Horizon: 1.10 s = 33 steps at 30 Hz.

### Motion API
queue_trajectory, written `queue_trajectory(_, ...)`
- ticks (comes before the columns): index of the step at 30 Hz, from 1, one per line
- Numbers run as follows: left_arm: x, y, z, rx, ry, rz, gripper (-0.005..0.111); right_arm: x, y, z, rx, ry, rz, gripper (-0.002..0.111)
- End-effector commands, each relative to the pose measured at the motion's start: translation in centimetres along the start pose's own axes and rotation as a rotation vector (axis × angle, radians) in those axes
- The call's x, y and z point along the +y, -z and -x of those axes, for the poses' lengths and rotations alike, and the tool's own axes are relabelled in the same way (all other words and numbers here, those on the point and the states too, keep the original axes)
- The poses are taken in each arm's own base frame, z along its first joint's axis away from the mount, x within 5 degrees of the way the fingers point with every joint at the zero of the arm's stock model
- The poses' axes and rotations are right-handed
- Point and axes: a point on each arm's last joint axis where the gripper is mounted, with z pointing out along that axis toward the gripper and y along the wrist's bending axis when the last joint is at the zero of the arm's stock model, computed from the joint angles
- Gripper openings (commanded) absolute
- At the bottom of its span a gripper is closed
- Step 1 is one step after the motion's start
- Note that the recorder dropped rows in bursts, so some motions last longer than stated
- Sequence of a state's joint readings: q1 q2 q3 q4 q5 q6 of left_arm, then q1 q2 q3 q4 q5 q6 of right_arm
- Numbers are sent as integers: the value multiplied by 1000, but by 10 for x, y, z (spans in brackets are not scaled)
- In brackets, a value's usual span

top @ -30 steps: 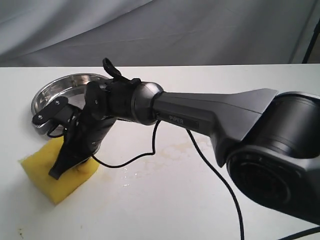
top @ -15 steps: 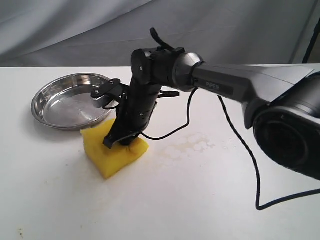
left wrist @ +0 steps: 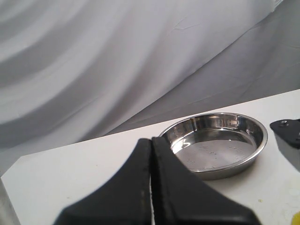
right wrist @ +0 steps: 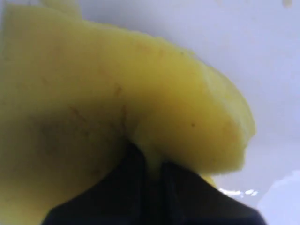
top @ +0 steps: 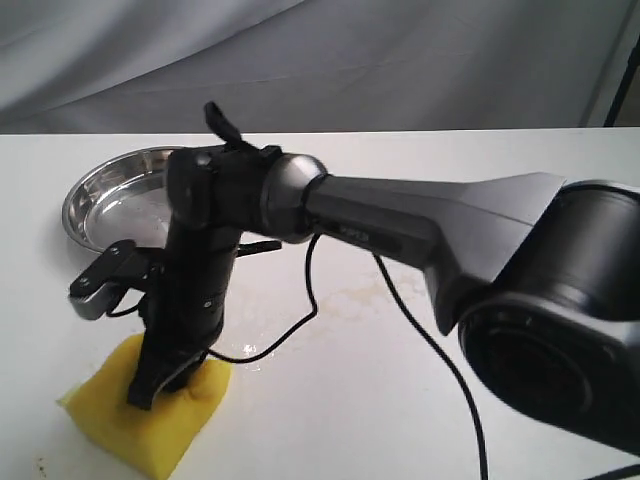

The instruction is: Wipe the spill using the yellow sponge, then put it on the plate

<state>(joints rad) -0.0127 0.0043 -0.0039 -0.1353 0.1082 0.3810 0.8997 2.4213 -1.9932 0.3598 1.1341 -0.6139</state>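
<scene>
The right arm (top: 430, 230) stretches across the white table (top: 350, 420), with the right gripper (top: 150, 385) pinched tight into the yellow sponge (top: 140, 430) at seven o'clock. The plate (top: 100, 215) sits at ten o'clock, apart from the sponge. The spill (top: 360, 300) shows as pale smears near centre. The left gripper (left wrist: 151, 154) is closed on nothing.

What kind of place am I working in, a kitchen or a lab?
Probably a lab test bench: plain white table, grey cloth backdrop, and a steel plate and yellow sponge as props.
</scene>
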Motion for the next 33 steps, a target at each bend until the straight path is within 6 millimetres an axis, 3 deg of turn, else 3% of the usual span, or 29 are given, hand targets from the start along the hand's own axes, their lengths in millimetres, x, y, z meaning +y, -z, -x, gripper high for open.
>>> queue_trajectory(1,0,0,0,-8,7,-1,0,11,-18,23,-129,106,-179,0)
queue_trajectory(5,0,0,0,-8,7,-1,0,1,-15,36,-251,125,-336,0)
queue_trajectory(10,0,0,0,-8,7,-1,0,-20,-20,27,-182,132,-477,0)
queue_trajectory(15,0,0,0,-8,7,-1,0,-56,-19,7,-145,8,-527,0)
queue_trajectory(21,0,0,0,-8,7,-1,0,-94,-4,-31,5,-129,-500,0)
queue_trajectory(25,0,0,0,-8,7,-1,0,-94,-4,-36,44,-123,-484,0)
queue_trajectory(30,0,0,0,-8,7,-1,0,-77,-11,-32,128,-27,-438,0)
queue_trajectory(33,0,0,0,-8,7,-1,0,-48,-7,-31,223,38,-287,0)
